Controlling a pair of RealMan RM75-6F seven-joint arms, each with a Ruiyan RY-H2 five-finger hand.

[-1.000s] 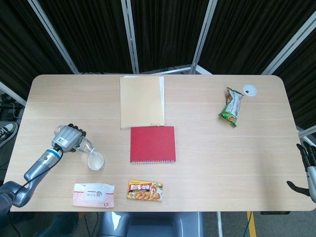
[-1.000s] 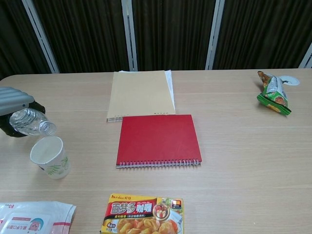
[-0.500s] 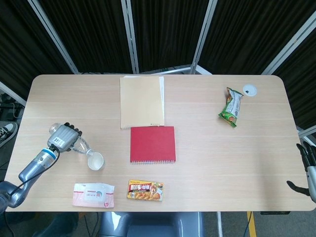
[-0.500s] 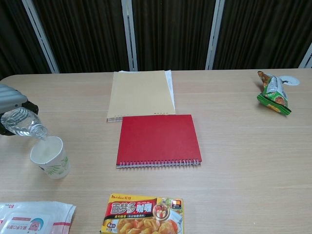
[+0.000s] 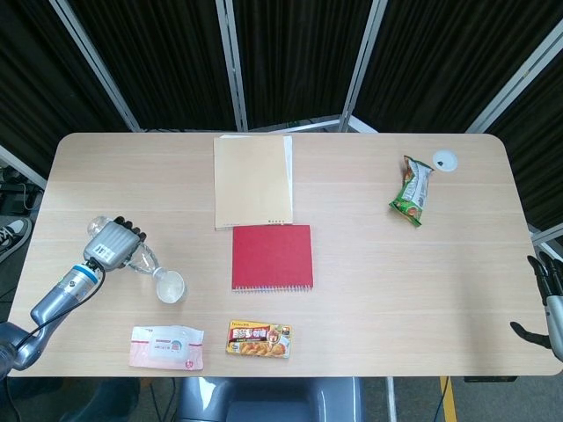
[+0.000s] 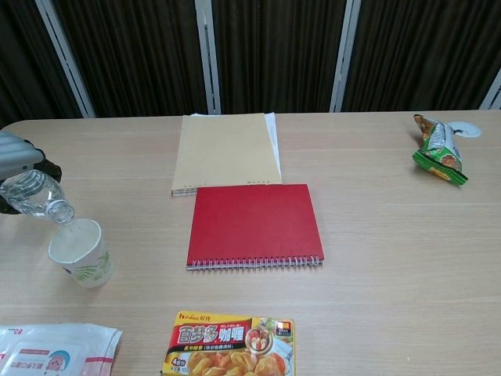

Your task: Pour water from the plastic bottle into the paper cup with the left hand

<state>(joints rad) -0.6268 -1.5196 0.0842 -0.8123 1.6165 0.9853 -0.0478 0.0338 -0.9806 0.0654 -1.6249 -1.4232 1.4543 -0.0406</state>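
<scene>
My left hand (image 5: 113,243) (image 6: 17,160) grips a clear plastic bottle (image 5: 142,261) (image 6: 39,197) at the table's left side. The bottle is tilted down to the right, and its mouth hangs over the rim of the white paper cup (image 5: 171,287) (image 6: 80,252). The cup stands upright on the table, just right of the hand. My right hand (image 5: 544,303) hangs off the table's right edge near the front, with nothing in it and its fingers apart; the chest view does not show it.
A red spiral notebook (image 5: 272,257) and a tan pad (image 5: 252,180) lie mid-table. A curry box (image 5: 259,338) and a wet-wipes pack (image 5: 166,346) sit at the front edge. A green snack bag (image 5: 412,191) and a white disc (image 5: 444,160) lie at the far right.
The left hand moved slightly left and back while tipping the bottle further. The bottle's mouth dropped from above the cup to its rim. The right hand stayed still.
</scene>
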